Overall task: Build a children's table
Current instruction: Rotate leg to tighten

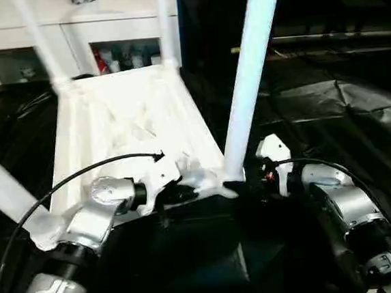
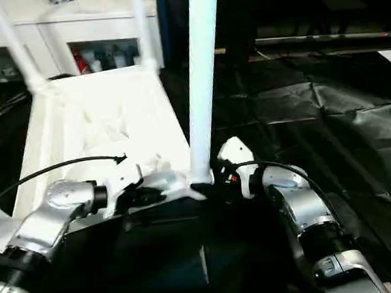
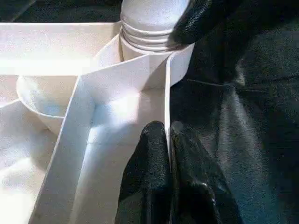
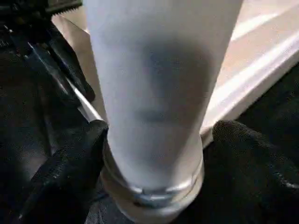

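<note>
Nearest my head camera: two silver forearms over black sheeting (image 1: 343, 106). Item one, left gripper (image 3: 169, 140): fingers pressed together, pinching the thin side wall of the tabletop (image 1: 121, 119) near its closest corner. Item two, tabletop: white, lying upside down on the sheeting ahead of me, ribbed underside up. Item three, legs: one at the near left corner (image 1: 4, 190), two at the far corners (image 1: 39, 37) (image 1: 164, 22), one at the near right corner (image 1: 253, 66), all standing up from the round sockets. Item four, right gripper (image 4: 156, 154): fingers spread either side of the near right leg's base, just above its socket; I could not tell whether they touched it. Item five, white cabinet (image 1: 15, 39) behind the tabletop.
</note>
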You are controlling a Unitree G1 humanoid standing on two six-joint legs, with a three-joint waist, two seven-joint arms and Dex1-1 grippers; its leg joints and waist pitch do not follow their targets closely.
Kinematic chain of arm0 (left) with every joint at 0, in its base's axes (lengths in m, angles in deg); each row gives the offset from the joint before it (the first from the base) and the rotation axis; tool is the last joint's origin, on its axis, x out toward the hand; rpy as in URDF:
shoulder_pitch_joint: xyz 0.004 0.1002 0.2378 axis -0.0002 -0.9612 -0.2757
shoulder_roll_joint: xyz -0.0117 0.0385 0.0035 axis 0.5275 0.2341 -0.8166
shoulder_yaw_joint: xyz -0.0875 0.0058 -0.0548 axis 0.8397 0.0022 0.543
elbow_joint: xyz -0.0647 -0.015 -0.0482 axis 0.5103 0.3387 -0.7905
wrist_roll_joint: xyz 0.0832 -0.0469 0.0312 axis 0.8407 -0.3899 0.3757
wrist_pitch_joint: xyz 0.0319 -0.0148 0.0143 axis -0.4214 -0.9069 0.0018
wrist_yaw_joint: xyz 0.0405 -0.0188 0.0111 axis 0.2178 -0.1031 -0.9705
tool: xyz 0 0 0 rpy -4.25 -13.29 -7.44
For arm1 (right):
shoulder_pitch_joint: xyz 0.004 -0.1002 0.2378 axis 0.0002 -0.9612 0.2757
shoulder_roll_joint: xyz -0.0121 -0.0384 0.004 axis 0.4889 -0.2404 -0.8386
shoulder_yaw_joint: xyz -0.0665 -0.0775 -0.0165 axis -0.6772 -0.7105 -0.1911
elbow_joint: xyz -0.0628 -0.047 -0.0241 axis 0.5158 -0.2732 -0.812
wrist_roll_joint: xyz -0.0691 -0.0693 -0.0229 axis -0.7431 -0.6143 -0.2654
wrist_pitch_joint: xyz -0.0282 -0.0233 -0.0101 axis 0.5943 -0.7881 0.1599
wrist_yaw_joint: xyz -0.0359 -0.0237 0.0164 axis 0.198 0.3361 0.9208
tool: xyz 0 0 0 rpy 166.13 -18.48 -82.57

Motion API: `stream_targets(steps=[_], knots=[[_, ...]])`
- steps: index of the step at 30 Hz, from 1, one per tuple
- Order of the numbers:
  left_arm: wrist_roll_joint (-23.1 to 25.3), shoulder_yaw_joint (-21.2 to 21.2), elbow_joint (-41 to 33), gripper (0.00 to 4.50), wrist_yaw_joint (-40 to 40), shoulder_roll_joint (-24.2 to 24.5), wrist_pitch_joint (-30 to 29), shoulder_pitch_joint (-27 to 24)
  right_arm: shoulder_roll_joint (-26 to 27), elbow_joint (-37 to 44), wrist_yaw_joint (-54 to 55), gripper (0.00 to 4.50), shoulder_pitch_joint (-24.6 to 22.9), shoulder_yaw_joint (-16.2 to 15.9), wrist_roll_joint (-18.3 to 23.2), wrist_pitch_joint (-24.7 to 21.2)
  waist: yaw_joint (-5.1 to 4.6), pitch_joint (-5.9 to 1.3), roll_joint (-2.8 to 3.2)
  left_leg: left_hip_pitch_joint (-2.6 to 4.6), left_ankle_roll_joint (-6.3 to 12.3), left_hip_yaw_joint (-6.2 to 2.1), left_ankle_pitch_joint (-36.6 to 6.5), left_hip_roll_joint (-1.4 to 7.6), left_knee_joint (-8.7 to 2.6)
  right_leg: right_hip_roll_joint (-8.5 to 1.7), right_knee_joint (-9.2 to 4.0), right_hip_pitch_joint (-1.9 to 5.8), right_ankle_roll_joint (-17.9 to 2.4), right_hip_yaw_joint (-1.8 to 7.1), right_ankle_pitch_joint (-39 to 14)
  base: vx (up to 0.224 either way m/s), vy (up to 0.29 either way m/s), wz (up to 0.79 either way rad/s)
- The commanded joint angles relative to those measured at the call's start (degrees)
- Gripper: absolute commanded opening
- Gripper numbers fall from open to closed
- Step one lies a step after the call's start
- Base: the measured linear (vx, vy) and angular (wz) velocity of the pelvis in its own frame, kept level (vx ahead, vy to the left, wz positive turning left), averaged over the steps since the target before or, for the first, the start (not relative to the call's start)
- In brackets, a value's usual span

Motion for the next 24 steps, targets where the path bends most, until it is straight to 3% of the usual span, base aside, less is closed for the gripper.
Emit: stream_targets(steps=[1, 4, 8, 9, 16, 24], knots=[[-2.78, -0.43, -2.08, 0.0, 3.04, -0.7, 0.07, -0.65, -0.18, 1.75, -0.23, 3.89, 0.25, 0.35, 1.2, -0.78, 0.13, -3.47, -0.6, 0.53, 2.7, -0.45, -12.77, 1.57, -3.65, -3.22, -3.52, 2.76, -12.04, 2.24, -12.79, 0.0, 0.0, 0.0], [-2.81, -0.55, -2.15, 0.0, 3.09, -0.36, 0.05, -0.89, -0.13, 1.8, -1.49, 3.73, 0.13, -0.14, 1.15, -1.83, 0.22, -3.43, -0.92, 0.59, 2.72, -0.37, -12.35, 1.54, -3.59, -3.29, -3.61, 2.76, -11.57, 2.35, -13.3, 0.0, 0.0, 0.0], [-2.7, -0.39, -2.31, 0.0, 3.06, -0.32, -0.18, -1.05, 0.21, 1.45, -2.17, 3.43, 0.23, 0.17, 1.45, -2.76, 0.31, -3.42, -0.83, 0.59, 2.61, -0.37, -12.17, 1.58, -3.58, -3.31, -3.58, 2.68, -11.38, 2.34, -13.79, 0.0, 0.0, 0.0], [-2.67, -0.38, -2.44, 0.0, 3.02, -0.33, -0.25, -1.13, 0.26, 1.46, -2.26, 3.31, 0.22, 0.3, 1.65, -2.89, 0.32, -3.43, -1.08, 0.59, 2.65, -0.34, -12.06, 1.56, -3.57, -3.32, -3.62, 2.71, -11.33, 2.35, -13.78, 0.0, 0.0, 0.0], [-2.54, -0.5, -2.57, 0.0, 3.06, -0.27, -0.54, -1.24, -0.07, 1.13, -3.17, 2.81, 0.16, -0.12, 1.49, -3.19, 0.49, -3.53, -1.03, 0.6, 2.85, -0.28, -10.56, 1.55, -3.41, -3.28, -3.26, 2.78, -11.8, 2.37, -11.48, 0.0, 0.0, 0.0], [-2.05, -0.92, -2.75, 0.0, 3.39, 0.03, -0.82, -1.52, -0.57, 0.65, -3.17, 2.69, -0.71, -0.57, 0.37, -2.6, 0.56, -3.59, -1.07, 0.65, 3.0, -0.23, -10.1, 1.51, -3.28, -3.27, -3.2, 2.82, -11.8, 2.38, -11.35, 0.0, 0.0, 0.0]])
